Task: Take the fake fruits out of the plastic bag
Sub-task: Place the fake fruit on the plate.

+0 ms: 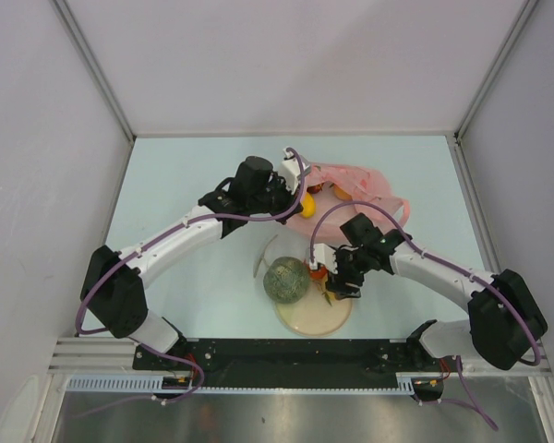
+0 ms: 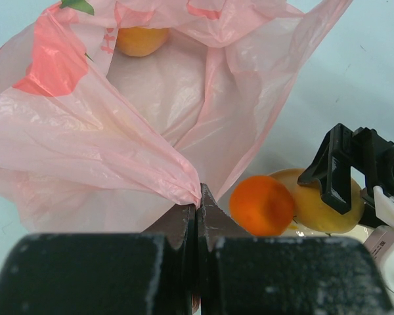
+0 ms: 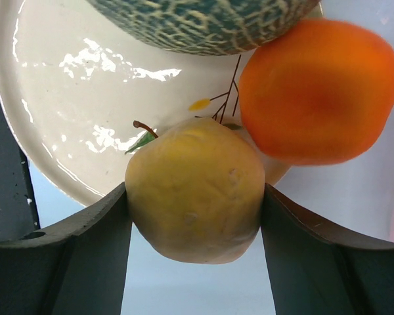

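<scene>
While your right gripper (image 3: pixel 196 194) has its two fingers closed around the yellow fruit (image 3: pixel 194 197), that fruit sits right at the far rim of the cream plate (image 3: pixel 65 105), part over the plate and part over the table beyond. I cannot tell whether its underside rests on the rim or hangs just clear of it.

The orange (image 3: pixel 315 92) lies just beside the yellow fruit, also straddling the rim. The netted melon (image 3: pixel 203 20) sits at the plate's left edge, left of both.

Your left gripper (image 2: pixel 197 200) is shut tight on a gathered fold of the pink plastic bag (image 2: pixel 118 131) and holds the mouth up. At least one yellow-orange fruit (image 2: pixel 141 39) lies deep inside the bag, at its far end, so the job looks partly done.

Your main risk is the release. If you open the fingers here, the yellow fruit has little flat plate beneath it and could roll off onto the table. As the fingers spread, the one on the orange's side may knock the orange off its perch on the edge. With the near part of the plate empty, you would do well to carry the fruit further inward before letting go.

Watch the left side too. The film is thin and the pinch is small, so a hard pull could tear it or let it slip free. The mouth would then fall over the fruit inside. The bag also lies close to the plate, so dragging it could disturb the fruit already there.
</scene>
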You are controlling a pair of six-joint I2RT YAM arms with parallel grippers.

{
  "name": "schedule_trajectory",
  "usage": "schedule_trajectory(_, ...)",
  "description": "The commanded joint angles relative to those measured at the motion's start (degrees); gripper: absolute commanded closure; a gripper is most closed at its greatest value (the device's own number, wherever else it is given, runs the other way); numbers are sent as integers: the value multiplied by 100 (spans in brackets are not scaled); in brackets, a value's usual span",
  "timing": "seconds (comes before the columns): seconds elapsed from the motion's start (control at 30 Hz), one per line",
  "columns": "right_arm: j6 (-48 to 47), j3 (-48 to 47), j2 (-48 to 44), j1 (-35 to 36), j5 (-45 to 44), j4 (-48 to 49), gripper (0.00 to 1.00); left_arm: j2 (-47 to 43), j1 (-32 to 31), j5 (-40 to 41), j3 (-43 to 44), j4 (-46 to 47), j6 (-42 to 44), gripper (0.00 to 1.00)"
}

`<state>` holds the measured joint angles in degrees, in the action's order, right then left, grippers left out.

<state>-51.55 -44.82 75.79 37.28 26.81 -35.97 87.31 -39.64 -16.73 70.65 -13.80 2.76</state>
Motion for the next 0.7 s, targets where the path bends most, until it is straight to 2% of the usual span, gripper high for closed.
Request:
schedule_trajectory(0.0, -57, 26, 103, 25, -26, 186, 59, -3, 9, -111, 54, 202, -101, 100)
schedule_trajectory(0.23, 92, 34, 15, 25, -9, 160, 42, 93, 9, -190, 159, 203, -136, 100)
schedule_trajectory(0.37, 128, 34, -20, 17, -35, 134, 38, 111, 9, -199, 168, 203, -145, 100)
schedule_trajectory(0.5, 128, 17, -73, 17, -105, 90, 26, 102, 9, -199, 151, 211, -136, 100)
schedule_trajectory(0.63, 233, 17, -222, 17, -167, 98, 21, 93, 9, -190, 142, 229, -127, 100)
schedule_trajectory(0.67, 268, -44, -275, 25, -141, 90, 17, 93, 9, -199, 142, 220, -127, 100)
